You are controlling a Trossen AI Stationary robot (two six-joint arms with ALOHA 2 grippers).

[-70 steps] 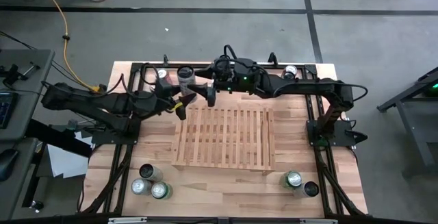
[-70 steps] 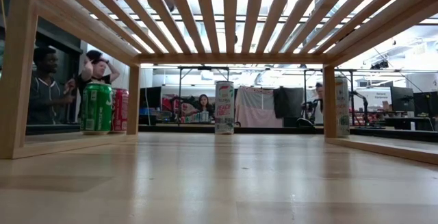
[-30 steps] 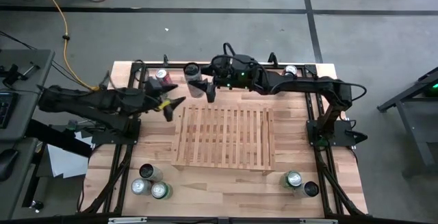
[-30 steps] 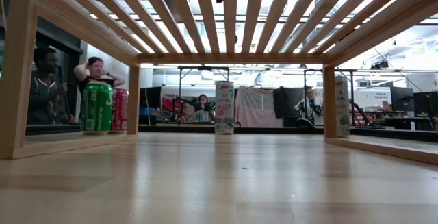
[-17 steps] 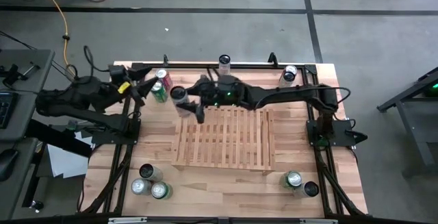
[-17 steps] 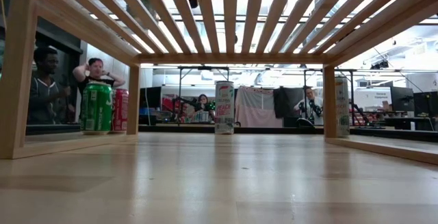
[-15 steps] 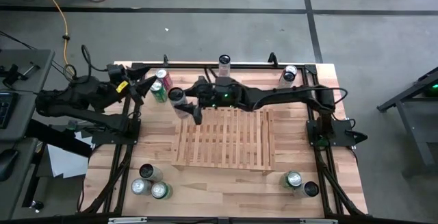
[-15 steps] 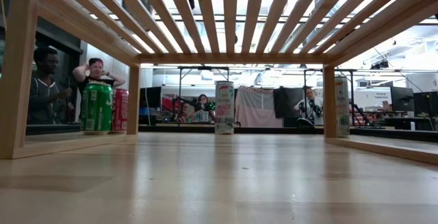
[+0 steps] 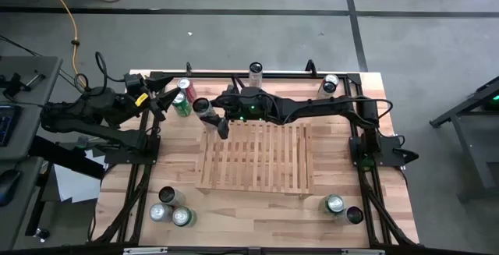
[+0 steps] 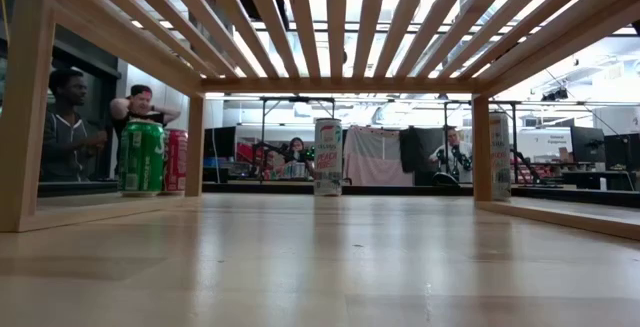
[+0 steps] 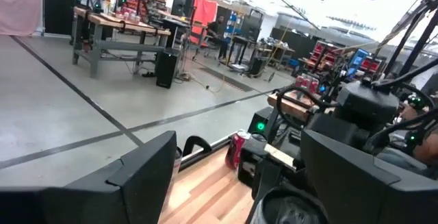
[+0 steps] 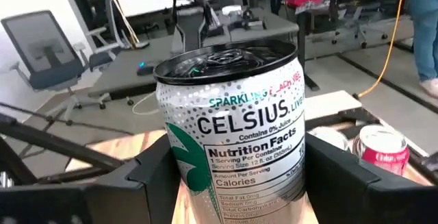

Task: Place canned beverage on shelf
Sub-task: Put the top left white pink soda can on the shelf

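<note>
Your right hand (image 9: 209, 116) is clamped on a silver Celsius can (image 9: 204, 111), and in the right wrist view that can (image 12: 233, 125) fills the frame between the two dark fingers (image 12: 154, 172). In the high view it sits above centre, just off the upper left corner of the slatted shelf (image 9: 256, 157), not over the slats. Your left hand (image 9: 162, 103) is at the upper left, jaws spread with nothing between them, right beside a green can (image 9: 181, 105) and a red can (image 9: 185, 87). Farther out on the bench (image 9: 257, 212): three cans (image 9: 171, 207) at lower left, two cans (image 9: 341, 207) at lower right, and a single can at the top rail (image 9: 256, 70) and two cans at upper right (image 9: 329, 83).
</note>
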